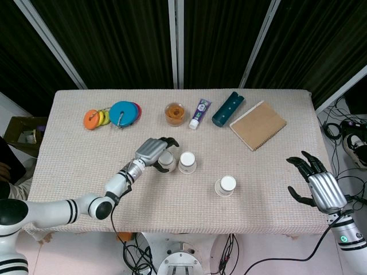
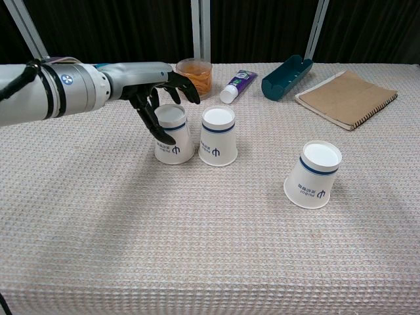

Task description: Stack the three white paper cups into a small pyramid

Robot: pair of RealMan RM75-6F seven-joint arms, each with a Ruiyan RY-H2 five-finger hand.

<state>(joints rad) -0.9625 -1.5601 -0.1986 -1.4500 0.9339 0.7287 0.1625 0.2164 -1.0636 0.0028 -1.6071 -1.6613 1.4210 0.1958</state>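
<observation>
Three white paper cups stand upside down on the table. The left cup point(image 1: 168, 164) point(image 2: 174, 136) and the middle cup point(image 1: 187, 162) point(image 2: 218, 136) stand side by side, almost touching. The third cup point(image 1: 226, 185) point(image 2: 314, 174) stands apart to the right. My left hand point(image 1: 152, 150) point(image 2: 154, 92) hovers over the left cup, fingers spread above its top and the thumb down in front of its near wall. It holds nothing. My right hand point(image 1: 317, 184) is open, fingers apart, off the table's right front corner, far from the cups.
Along the back of the table lie coloured discs point(image 1: 112, 114), an orange-filled plastic cup point(image 1: 175, 113) point(image 2: 194, 75), a toothpaste tube point(image 1: 199, 113) point(image 2: 236, 85), a teal case point(image 1: 227, 109) point(image 2: 287, 75) and a brown notebook point(image 1: 257, 125) point(image 2: 346, 97).
</observation>
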